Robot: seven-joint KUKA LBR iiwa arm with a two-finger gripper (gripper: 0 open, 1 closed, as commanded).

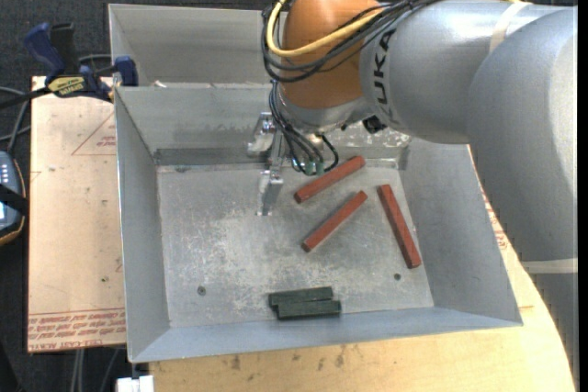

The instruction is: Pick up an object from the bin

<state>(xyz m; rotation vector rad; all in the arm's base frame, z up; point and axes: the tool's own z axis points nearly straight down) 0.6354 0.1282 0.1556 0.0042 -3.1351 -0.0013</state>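
The big grey arm (459, 60) is reaching in from the right side of the picture. Its round orange cover (322, 41) is hanging over the upper middle of the grey bin (138, 225). Yellow and black cables (276, 23) are looping around the orange cover.

Under the cover, the gripper (269, 196) is pointing down at the bin floor, a little above the middle of the picture. It is hanging over a bare, scratched patch of floor. I cannot tell if the gripper is spread or pressed together, because the cover and the cables are hiding a lot of it.

Three red sticks are lying to the right of the gripper. The top red stick (329, 178) is the nearest one. It is lying tilted, with its lower left end just beside the gripper and its upper right end close under the arm. The middle red stick (334, 220) is lying below it, tilted the same way, and the two are not touching. The right red stick (399, 225) is lying more up and down, near the right wall of the bin and apart from the middle one.

Two dark blocks are lying side by side by the bottom wall of the bin, well apart from the gripper and the sticks. The arm is covering the upper right corner of the bin.
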